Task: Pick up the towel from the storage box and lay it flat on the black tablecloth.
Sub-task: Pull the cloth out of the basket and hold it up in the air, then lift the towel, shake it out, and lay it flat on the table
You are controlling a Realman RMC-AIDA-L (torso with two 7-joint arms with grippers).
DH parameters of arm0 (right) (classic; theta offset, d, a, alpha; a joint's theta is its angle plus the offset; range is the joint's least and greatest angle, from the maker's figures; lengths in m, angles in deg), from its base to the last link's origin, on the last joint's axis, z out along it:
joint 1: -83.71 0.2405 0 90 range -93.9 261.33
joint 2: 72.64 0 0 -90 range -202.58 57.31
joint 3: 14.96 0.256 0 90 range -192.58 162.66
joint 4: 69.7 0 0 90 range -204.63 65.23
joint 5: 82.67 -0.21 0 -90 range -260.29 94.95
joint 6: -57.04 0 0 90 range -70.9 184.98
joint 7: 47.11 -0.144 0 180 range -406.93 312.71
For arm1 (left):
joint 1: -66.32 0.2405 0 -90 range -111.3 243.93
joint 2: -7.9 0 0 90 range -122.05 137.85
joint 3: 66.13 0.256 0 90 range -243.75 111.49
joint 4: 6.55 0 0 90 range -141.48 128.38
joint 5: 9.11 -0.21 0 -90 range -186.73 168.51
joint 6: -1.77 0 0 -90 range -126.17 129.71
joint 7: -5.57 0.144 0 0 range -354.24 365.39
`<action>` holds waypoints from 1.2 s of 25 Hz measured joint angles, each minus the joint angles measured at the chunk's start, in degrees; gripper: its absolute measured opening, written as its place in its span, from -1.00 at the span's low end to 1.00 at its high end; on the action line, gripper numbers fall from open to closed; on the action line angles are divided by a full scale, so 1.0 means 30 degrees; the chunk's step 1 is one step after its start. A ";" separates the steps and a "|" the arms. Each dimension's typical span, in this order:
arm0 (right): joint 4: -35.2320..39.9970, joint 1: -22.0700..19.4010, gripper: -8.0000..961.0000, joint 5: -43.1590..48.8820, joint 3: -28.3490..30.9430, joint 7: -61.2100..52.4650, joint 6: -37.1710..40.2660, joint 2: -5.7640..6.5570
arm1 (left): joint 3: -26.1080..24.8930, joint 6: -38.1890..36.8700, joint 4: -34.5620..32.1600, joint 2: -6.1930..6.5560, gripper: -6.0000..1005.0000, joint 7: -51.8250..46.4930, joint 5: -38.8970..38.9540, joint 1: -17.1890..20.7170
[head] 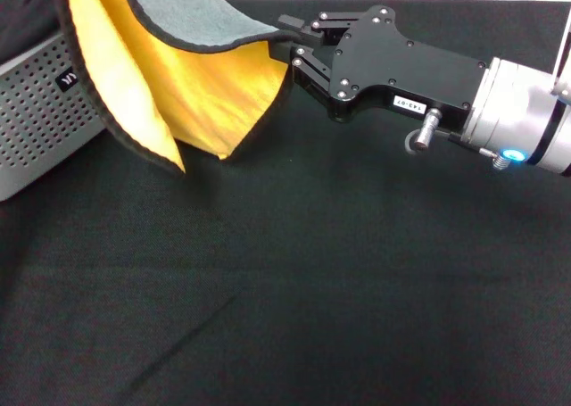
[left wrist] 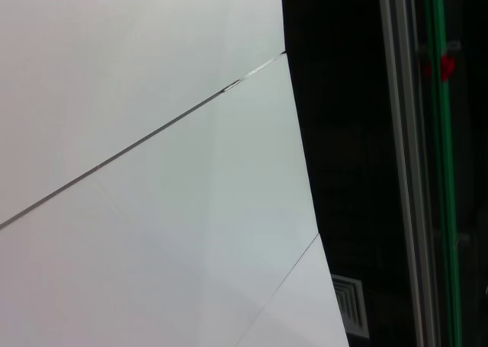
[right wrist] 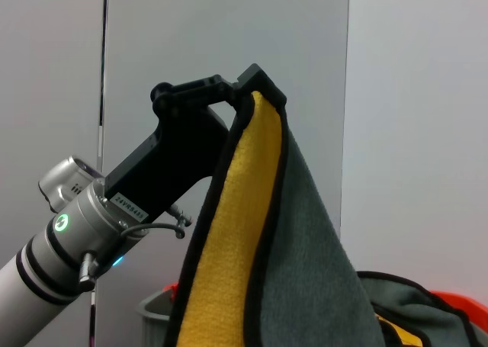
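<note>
**A:** Checking the towel [head: 205, 85], where and what shape?

**B:** Hanging in soft folds, draping over the near corner of the storage box [head: 45, 111] and the black tablecloth [head: 312, 272]. Showing the yellow-orange face, with the grey pile face curling over on top and dark edging all round. Running out of the head view at the top.

**A:** Grippers?

**B:** Right gripper [head: 290, 42] reaching in from the right, clamping the towel's dark hem at fingertip level. Left gripper [right wrist: 248, 88] showing only in the right wrist view, pinching the towel's raised top corner, cloth falling away beneath it.

**A:** Anything obscured?

**B:** Seeing only part of the box, a perforated grey plastic wall with a black label [head: 69, 78], lettering unreadable. Left wrist view showing white panels and a dark area with a metal rail.
</note>
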 joint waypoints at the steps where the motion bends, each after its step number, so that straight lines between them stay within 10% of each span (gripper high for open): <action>1: 0.0027 0.0002 -0.66 0.0004 -0.0002 0.0001 -0.0027 0.0007 | 0.0000 -0.0070 0.0089 0.0006 -0.80 0.0007 0.0029 -0.0011; 9: 0.0540 -0.0101 -0.97 0.0588 0.0243 -0.1070 -0.0742 0.0276 | -0.0023 -0.0402 0.0450 0.0076 -0.80 0.0019 -0.0043 0.0180; 30: 0.4541 -0.2062 -0.97 0.6643 0.7705 -1.0685 -0.5781 0.0515 | -0.0311 -0.3332 0.0458 0.1665 -0.78 0.0108 -0.3774 0.3095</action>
